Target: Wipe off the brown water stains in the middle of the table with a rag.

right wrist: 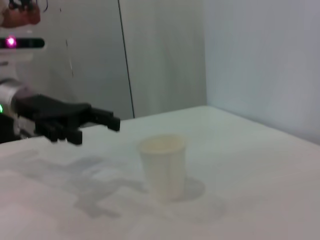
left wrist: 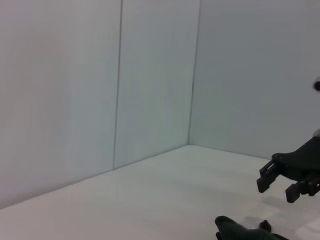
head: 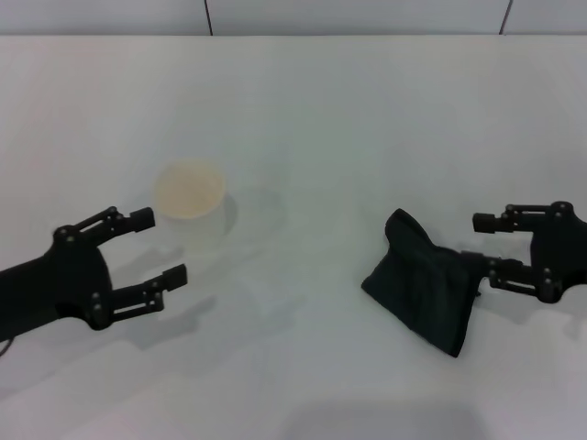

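Found the left tool (head: 165, 246) low over the table (head: 303, 119) on the robot's left, fingers spread wide and holding nothing, tips pointing toward a cream paper cup (head: 190, 197). Saw that cup standing upright just beyond and beside the upper finger, close to it; could not tell from the head view whether touching. Confirmed in the right wrist view the same cup (right wrist: 162, 165) upright on the table, with the left tool (right wrist: 95, 131) off to one side of it and apart from it. Found the rag (head: 422, 284), a dark bundled cloth, lying on the table at right of centre, well apart from the cup. Found the right tool (head: 477, 240) just beside the rag on its outer side, fingers parted fairly wide and pointing inward, the nearer finger reaching the rag's upper edge, the other one clear of the cloth. Caught in the left wrist view the right tool (left wrist: 280, 182) hovering with fingers parted just beyond the rag (left wrist: 240, 231).
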Controlling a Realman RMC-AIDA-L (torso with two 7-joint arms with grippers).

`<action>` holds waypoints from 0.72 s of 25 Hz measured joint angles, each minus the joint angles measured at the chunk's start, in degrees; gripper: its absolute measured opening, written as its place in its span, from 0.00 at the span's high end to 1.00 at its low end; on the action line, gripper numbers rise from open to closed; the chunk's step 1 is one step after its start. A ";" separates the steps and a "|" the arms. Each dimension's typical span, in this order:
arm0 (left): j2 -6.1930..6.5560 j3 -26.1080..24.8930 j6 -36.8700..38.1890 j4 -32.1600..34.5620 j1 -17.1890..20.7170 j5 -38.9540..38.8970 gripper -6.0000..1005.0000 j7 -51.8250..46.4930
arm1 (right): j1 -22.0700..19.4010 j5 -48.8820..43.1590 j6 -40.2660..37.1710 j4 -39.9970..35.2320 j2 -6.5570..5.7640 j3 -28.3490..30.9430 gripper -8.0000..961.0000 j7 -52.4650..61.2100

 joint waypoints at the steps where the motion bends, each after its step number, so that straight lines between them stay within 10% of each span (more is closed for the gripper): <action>1: 0.10 0.00 0.45 1.57 0.35 0.56 0.14 -1.59 | -0.01 -0.38 -0.36 0.00 -0.26 0.01 0.47 0.24; 18: -0.13 -0.10 0.82 10.16 0.59 8.05 0.14 -11.13 | 3.56 -15.50 -3.03 -10.68 -0.85 0.02 0.47 14.07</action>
